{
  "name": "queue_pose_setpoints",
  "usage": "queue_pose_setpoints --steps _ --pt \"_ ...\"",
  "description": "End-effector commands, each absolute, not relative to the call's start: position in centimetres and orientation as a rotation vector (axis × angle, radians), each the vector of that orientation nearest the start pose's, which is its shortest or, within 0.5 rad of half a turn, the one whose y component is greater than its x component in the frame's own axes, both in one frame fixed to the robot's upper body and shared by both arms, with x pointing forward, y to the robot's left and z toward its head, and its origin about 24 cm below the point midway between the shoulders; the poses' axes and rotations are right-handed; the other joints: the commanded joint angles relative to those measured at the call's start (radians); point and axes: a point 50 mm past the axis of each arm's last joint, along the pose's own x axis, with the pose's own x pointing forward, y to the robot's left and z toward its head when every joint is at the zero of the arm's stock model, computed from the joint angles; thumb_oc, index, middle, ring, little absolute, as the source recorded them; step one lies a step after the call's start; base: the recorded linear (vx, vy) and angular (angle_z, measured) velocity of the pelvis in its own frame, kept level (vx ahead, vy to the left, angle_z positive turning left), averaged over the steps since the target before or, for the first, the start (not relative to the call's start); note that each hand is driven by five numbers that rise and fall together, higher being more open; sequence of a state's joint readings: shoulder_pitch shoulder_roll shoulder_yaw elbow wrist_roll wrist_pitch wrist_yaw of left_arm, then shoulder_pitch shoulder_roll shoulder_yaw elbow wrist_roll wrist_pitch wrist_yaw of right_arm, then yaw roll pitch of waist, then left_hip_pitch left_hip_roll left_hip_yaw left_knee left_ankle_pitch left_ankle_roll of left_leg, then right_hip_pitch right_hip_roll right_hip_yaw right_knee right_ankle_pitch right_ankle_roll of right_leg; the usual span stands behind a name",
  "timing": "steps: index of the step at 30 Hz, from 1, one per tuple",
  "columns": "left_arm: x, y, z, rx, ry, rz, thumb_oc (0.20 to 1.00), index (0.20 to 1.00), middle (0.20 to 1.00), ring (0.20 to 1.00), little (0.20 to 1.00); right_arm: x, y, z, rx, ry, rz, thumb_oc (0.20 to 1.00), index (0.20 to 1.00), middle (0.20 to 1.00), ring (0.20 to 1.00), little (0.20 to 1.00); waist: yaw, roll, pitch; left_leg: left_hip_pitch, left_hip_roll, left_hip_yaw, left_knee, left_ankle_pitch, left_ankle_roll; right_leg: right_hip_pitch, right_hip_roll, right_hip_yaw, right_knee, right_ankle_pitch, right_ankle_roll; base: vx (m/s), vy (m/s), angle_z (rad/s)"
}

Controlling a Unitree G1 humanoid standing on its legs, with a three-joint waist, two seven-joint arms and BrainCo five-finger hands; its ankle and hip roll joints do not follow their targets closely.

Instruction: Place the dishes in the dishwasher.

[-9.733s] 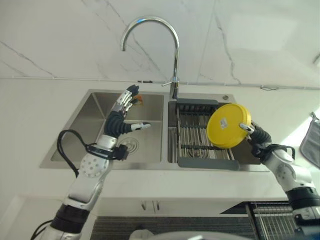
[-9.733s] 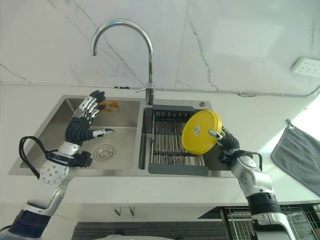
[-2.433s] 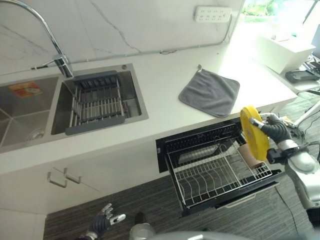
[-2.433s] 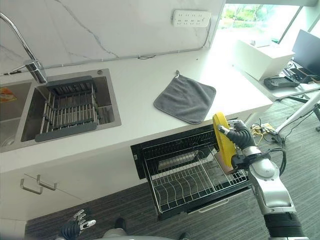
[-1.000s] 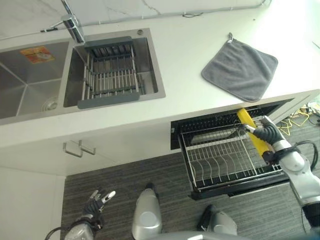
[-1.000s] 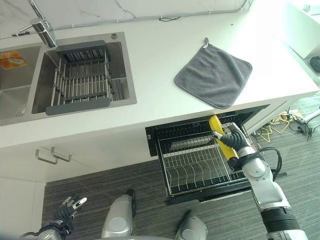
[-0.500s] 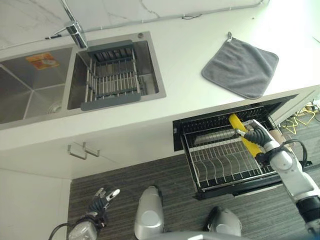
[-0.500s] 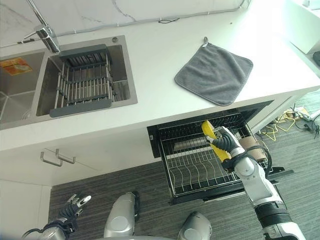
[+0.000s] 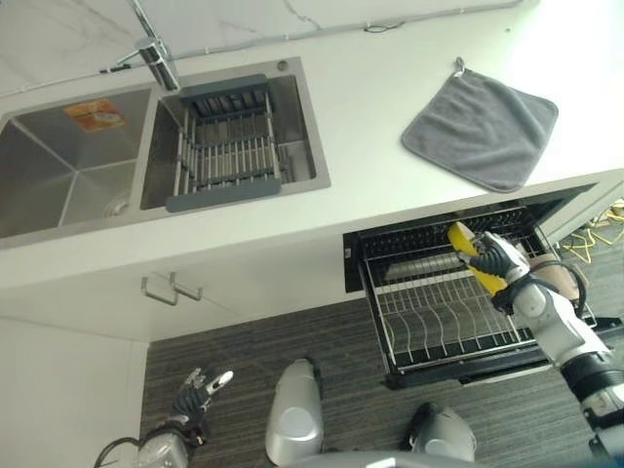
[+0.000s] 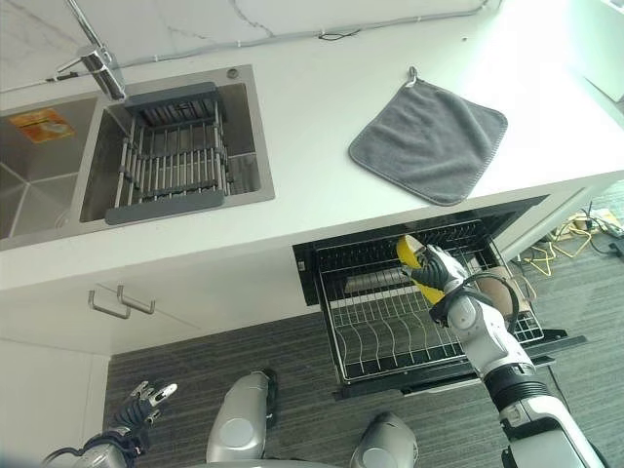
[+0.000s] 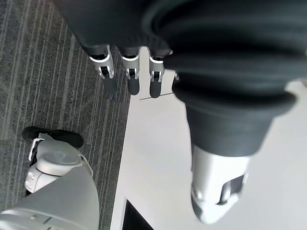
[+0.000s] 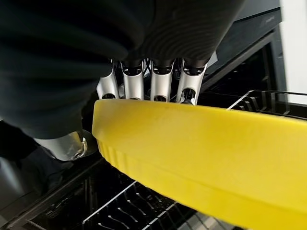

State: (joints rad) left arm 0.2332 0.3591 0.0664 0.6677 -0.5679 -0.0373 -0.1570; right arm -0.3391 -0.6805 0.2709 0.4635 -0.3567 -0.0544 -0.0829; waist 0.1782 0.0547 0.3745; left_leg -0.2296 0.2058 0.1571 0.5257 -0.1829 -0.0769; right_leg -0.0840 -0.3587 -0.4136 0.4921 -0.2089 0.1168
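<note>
A yellow plate [image 9: 465,252] is held on edge over the back of the pulled-out dishwasher rack [image 9: 434,327]. My right hand [image 9: 495,256] is shut on it. In the right wrist view the plate [image 12: 206,153] lies across the fingers [image 12: 158,81], with the rack's wires below it. I cannot tell whether the plate touches the rack. My left hand [image 9: 198,392] hangs low over the striped floor at the lower left. Its fingers [image 11: 129,72] are straight and hold nothing.
A grey cloth [image 9: 483,132] lies on the white counter above the dishwasher. The double sink [image 9: 58,185] holds a drying rack [image 9: 229,146] under the faucet [image 9: 156,58]. A tan round thing [image 9: 558,278] sits at the dishwasher rack's right end. A cabinet handle [image 9: 171,290] sticks out below the sink.
My right hand has carried the yellow plate from the sink down to the dishwasher. In the last second it moved the plate inward over the rack's back. The camera has shifted too.
</note>
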Motion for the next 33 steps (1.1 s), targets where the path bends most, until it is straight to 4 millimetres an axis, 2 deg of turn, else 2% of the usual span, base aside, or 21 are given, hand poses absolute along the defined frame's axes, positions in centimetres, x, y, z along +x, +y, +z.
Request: queue_pose_setpoints --steps 1,9,14,15,17,25,33 --pt "11.6 29.3 -9.3 -0.139 0.721 0.240 1.000 1.000 1.000 1.000 1.000 32.5 -26.5 10.2 -1.213 -0.078 -0.022 0.200 0.200 0.200 0.200 0.200 0.038 -0.007 -0.026 0.029 0.029 -0.120 -0.058 0.092 -0.025 0.007 -0.022 0.049 0.058 0.031 -0.003 0.02 0.018 0.06" --pt "12.3 28.4 -9.0 -0.093 0.712 0.150 1.000 1.000 1.000 1.000 1.000 33.8 -25.8 9.5 -1.285 -0.046 0.002 0.200 0.200 0.200 0.200 0.200 0.066 0.009 -0.017 0.021 0.020 -0.136 -0.041 0.087 -0.020 0.002 -0.041 0.042 0.095 0.023 -0.004 0.03 0.015 0.05" --pt "12.3 28.1 -9.0 -0.087 0.706 0.135 1.000 1.000 1.000 1.000 1.000 33.7 -25.6 8.1 -1.323 -0.002 0.015 0.200 0.200 0.200 0.200 0.200 0.073 0.012 -0.013 0.017 0.014 -0.140 -0.037 0.084 -0.019 -0.001 -0.049 0.041 0.104 0.020 -0.002 0.01 0.023 0.04" --pt "12.5 28.0 -9.0 -0.085 0.701 0.132 1.000 1.000 1.000 1.000 1.000 33.7 -25.6 7.3 -1.337 0.027 0.024 0.200 0.200 0.200 0.200 0.200 0.076 0.014 -0.010 0.015 0.012 -0.143 -0.033 0.082 -0.017 -0.003 -0.053 0.040 0.110 0.019 -0.002 0.01 0.029 0.03" --pt "12.8 27.9 -8.9 -0.076 0.688 0.122 1.000 1.000 1.000 1.000 1.000 33.6 -25.5 6.6 -1.361 0.047 0.039 0.200 0.200 0.200 0.200 0.200 0.079 0.017 -0.006 0.008 0.009 -0.145 -0.022 0.077 -0.013 -0.010 -0.058 0.042 0.122 0.015 -0.002 0.00 0.018 0.02" --pt "13.8 27.4 -8.4 -0.072 0.651 0.110 1.000 1.000 1.000 1.000 1.000 34.1 -25.3 5.9 -1.397 0.082 0.047 0.200 0.200 0.200 0.200 0.200 0.089 0.028 0.015 -0.042 -0.007 -0.155 0.062 0.030 -0.002 -0.068 -0.096 0.063 0.229 -0.020 -0.004 -0.03 0.020 0.05" --pt "14.4 27.1 -8.0 -0.080 0.615 0.100 1.000 1.000 1.000 1.000 1.000 34.2 -26.9 5.3 -1.527 0.150 -0.008 0.200 0.200 0.200 0.200 0.200 0.104 0.045 0.036 -0.095 -0.023 -0.168 0.086 0.026 0.008 -0.144 -0.121 0.083 0.272 -0.014 0.001 -0.04 0.031 0.03"
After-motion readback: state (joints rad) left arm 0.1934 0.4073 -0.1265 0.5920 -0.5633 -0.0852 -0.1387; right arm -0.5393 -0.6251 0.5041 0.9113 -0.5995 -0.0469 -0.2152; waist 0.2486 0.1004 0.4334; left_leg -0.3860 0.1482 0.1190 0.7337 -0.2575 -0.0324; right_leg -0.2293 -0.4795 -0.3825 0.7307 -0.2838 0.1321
